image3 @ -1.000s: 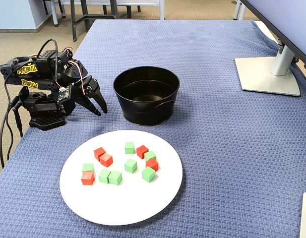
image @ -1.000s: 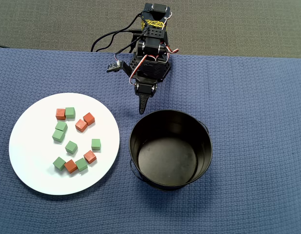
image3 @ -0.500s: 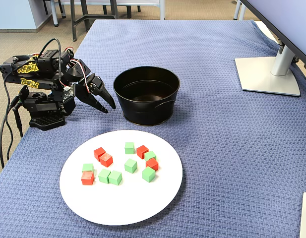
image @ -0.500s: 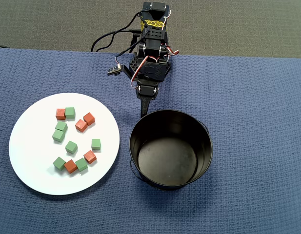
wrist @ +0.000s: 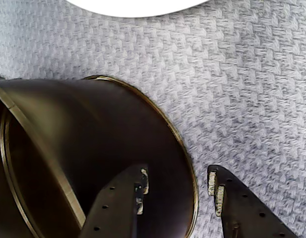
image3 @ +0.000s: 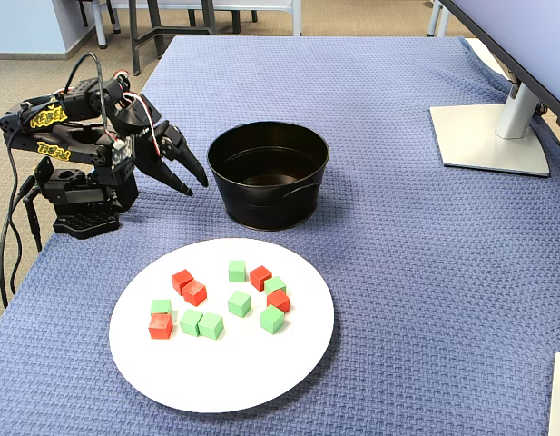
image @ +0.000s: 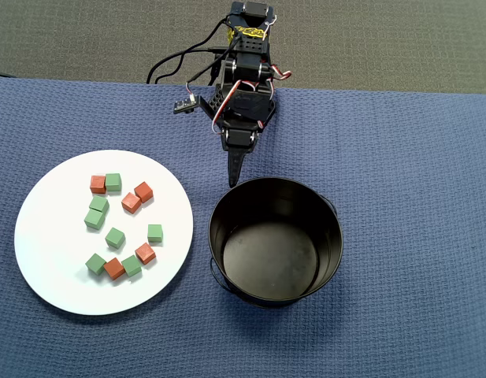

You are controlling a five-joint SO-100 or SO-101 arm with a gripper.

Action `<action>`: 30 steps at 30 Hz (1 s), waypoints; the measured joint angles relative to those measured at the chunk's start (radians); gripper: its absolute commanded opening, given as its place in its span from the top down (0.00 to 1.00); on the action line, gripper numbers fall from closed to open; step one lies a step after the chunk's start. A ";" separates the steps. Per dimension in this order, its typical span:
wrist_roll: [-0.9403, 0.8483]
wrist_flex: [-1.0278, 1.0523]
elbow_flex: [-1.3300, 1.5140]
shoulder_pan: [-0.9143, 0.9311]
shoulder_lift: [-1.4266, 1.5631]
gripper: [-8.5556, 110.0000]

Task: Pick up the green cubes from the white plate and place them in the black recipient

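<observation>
Approach step: the empty gripper (image3: pixel 194 178), jaws spread, hangs beside the black recipient (image3: pixel 302 195), while all green cubes (image3: pixel 239 302) lie on the white plate (image3: pixel 289 363); next, it must swing plateward.

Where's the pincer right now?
In the fixed view the pincer hangs open and empty left of the black pot, above the blue cloth.

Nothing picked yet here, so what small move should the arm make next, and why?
Probably swing toward the white plate. The gripper hangs open and empty beside the black recipient, which holds nothing, while all seven green cubes lie on the plate, so the reach should start there.
</observation>
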 measured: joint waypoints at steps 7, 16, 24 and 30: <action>-0.264 0.169 -0.156 0.031 -0.048 0.86; -0.899 0.081 -0.224 0.301 -0.239 0.81; -0.982 -0.097 -0.284 0.448 -0.558 0.80; -0.969 -0.253 -0.333 0.589 -0.776 0.81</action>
